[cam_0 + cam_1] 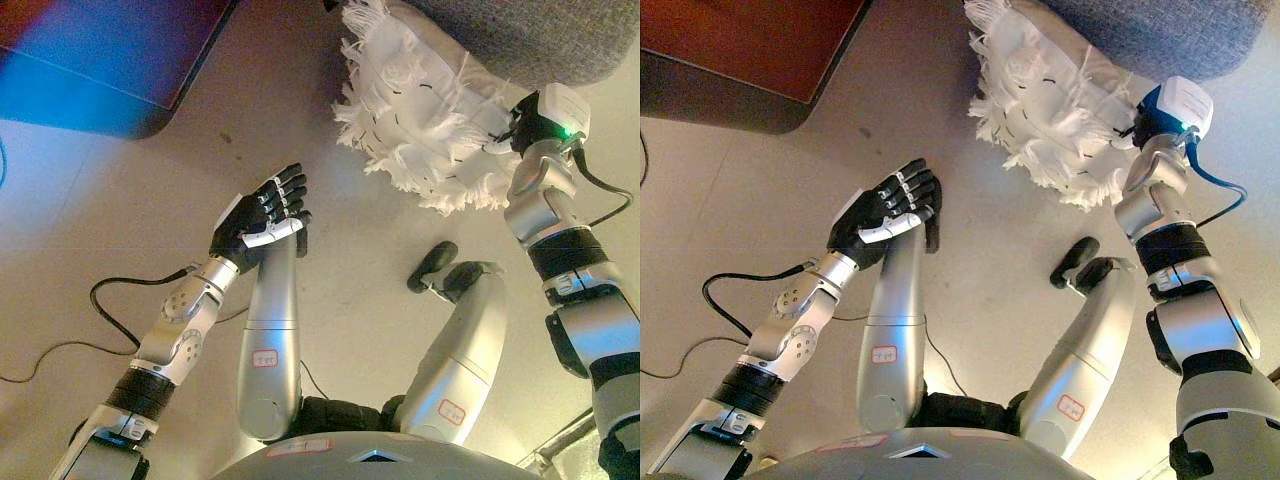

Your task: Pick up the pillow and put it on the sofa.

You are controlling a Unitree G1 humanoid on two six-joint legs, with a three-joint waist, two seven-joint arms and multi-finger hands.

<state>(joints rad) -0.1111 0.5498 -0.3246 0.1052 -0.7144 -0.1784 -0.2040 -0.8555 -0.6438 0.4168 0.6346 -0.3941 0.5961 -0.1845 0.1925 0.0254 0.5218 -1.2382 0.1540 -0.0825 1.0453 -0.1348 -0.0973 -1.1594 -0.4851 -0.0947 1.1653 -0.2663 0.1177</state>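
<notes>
The white fringed pillow (pixel 420 110) is held up against the front edge of the grey sofa (pixel 540 35) at the top right, above the beige floor. My right arm reaches up to the pillow's right side. The white back and dark base of my right hand (pixel 1143 118) show, and its fingers are hidden behind the pillow. My left hand (pixel 262 215) is open and empty, fingers straight and close together, held over the floor to the left of and below the pillow. It does not touch the pillow.
A low dark red-brown piece of furniture (pixel 740 50) with a dark rounded edge fills the top left. Beige floor (pixel 380 230) lies between it and the sofa.
</notes>
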